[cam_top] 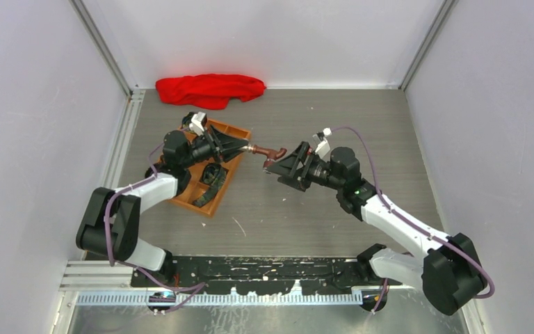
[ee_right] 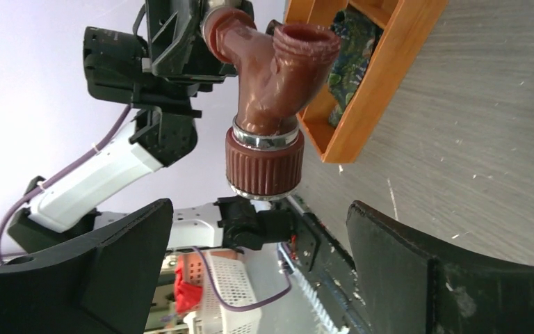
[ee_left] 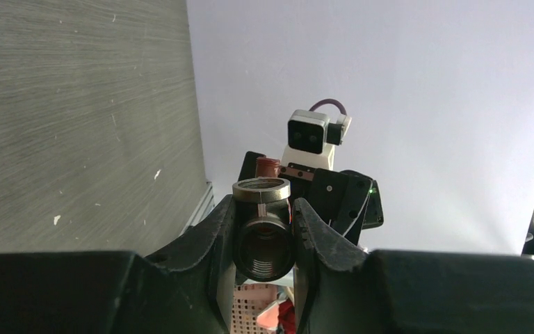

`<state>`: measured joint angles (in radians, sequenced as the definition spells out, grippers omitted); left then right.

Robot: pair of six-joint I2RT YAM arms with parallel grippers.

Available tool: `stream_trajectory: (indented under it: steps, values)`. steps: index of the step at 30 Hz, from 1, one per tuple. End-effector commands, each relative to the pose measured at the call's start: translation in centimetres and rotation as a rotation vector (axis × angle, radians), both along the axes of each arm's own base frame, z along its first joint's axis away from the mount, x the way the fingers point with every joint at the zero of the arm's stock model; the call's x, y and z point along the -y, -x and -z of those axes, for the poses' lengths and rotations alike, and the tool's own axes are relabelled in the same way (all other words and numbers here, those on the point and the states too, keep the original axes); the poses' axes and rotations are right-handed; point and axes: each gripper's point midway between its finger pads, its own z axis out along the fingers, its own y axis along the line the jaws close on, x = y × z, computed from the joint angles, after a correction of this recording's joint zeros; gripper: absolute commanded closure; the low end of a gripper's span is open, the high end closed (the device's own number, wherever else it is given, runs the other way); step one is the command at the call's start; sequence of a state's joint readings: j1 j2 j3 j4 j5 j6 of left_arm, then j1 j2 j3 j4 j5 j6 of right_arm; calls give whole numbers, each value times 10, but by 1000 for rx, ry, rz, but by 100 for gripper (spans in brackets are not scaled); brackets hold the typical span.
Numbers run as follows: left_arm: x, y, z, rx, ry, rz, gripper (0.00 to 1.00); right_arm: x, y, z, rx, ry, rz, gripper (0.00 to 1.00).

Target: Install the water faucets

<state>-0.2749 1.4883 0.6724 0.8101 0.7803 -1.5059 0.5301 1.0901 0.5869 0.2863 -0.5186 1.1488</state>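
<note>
Left gripper (cam_top: 242, 147) is clamped on the silvery end of the faucet (cam_top: 268, 152), which is held in the air between both arms, just right of the tray (cam_top: 227, 188). Wide open, the right gripper (ee_right: 261, 209) is placed with its fingers either side of the ribbed cap, untouched. Danger now: if the cap is closed on off-centre, the faucet could be levered out of the left grip and dropped.

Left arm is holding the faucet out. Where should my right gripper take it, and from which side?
Probably the ribbed cap at the faucet's free end, approached from the right gripper's side: its ridges give purchase, and the left gripper covers the other end.
</note>
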Motion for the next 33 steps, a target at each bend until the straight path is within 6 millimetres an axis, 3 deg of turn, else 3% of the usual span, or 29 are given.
stream_trajectory:
  steps: [1,4,9,18,20,22,26,29,33]
  values:
    - [-1,2,-40,111,15,-14,100,1,-9,-9,114,54,13,0]
    - [-2,2,-42,119,7,-19,100,-7,-13,-17,126,-50,4,0]
    - [-4,-1,-28,77,-41,-51,100,-17,-6,-44,185,-176,-49,0]
    - [-6,-2,-13,55,-99,-68,100,-20,21,-135,361,-375,-185,0]
    - [-5,0,-11,53,-101,-59,100,-20,20,-146,411,-378,-180,0]
    - [-3,3,-10,52,-102,-42,100,-21,7,-145,445,-332,-126,0]
    - [-1,9,-11,41,-98,-20,100,-19,-16,-124,491,-120,-43,0]
    - [-1,13,-11,20,-108,1,100,0,-21,-125,619,39,37,0]
    - [0,17,-12,-11,-118,20,100,32,-30,-111,845,272,151,0]
